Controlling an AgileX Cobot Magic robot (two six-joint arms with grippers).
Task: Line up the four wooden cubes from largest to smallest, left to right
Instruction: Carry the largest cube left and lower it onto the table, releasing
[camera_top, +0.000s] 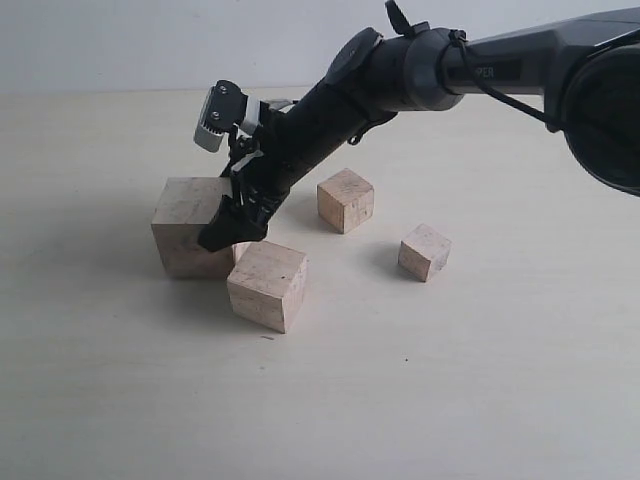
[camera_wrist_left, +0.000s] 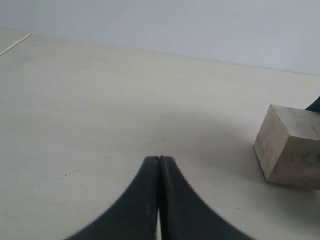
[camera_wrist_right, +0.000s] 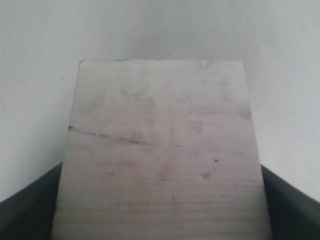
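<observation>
Four pale beige, unpainted wooden cubes, faintly grained and dark-specked, sit on the light worktop (camera_top: 480, 400). The largest cube (camera_top: 185, 225) is leftmost. The second-largest cube (camera_top: 268, 285) is just beside it, nearer and to the right. The third cube (camera_top: 346, 200) lies farther back, and the smallest cube (camera_top: 424, 251) is rightmost. The right gripper (camera_top: 232, 235) reaches across, its fingers (camera_wrist_right: 30, 212) spread and pinching the largest cube. The left gripper (camera_wrist_left: 159, 167) hovers with fingers pressed together.
</observation>
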